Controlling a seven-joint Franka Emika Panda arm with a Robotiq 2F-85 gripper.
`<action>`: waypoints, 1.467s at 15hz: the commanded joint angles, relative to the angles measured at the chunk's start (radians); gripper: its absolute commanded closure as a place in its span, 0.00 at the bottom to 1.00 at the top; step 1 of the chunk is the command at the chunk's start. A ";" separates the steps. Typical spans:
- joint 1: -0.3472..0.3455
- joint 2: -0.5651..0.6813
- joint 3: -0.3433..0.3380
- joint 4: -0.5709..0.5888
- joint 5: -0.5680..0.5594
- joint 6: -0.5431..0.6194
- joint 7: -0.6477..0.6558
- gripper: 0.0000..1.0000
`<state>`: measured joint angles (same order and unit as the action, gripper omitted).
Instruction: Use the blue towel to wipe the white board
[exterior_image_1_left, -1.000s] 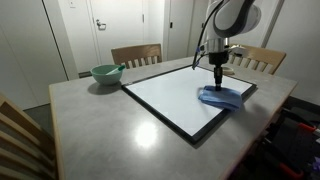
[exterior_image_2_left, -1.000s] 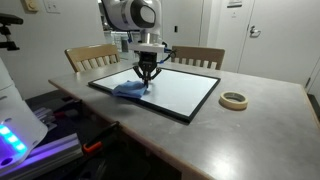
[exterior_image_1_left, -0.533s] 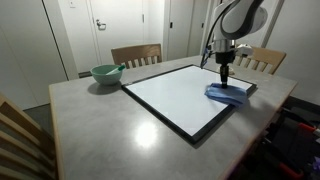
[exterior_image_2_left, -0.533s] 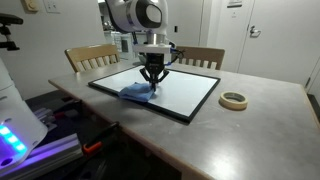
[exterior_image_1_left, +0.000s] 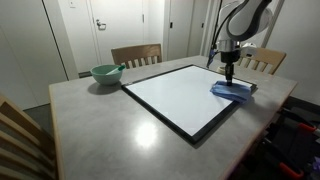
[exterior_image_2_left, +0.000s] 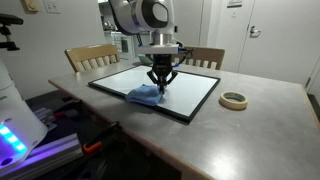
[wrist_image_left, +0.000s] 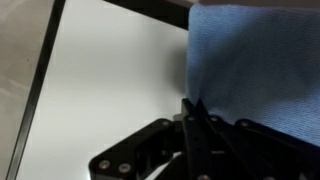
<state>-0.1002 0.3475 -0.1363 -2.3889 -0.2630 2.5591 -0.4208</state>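
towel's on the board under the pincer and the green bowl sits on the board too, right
No: the bowl sits on the table beside the board, as an exterior view shows. The towel is on the board under the pincer.

- A wide grey surface (exterior_image_1_left: 90, 125) shows a soft bright reflection.
- Two wooden chairs (exterior_image_1_left: 136, 54) stand behind it.
- White doors (exterior_image_1_left: 105, 30) are in a pale wall (exterior_image_1_left: 20, 40).

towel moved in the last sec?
Yes. The blue towel, pinched in the shut fingers, has slid across the white board toward the corner by the chair, farther from the green bowl.
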 joint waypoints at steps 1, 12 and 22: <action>-0.012 0.016 -0.021 0.014 -0.055 0.025 0.062 0.99; 0.002 0.034 -0.130 0.040 -0.160 0.097 0.308 0.99; 0.020 0.111 -0.212 0.092 -0.263 0.147 0.428 0.99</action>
<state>-0.0957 0.4153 -0.3137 -2.3320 -0.4720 2.6791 -0.0313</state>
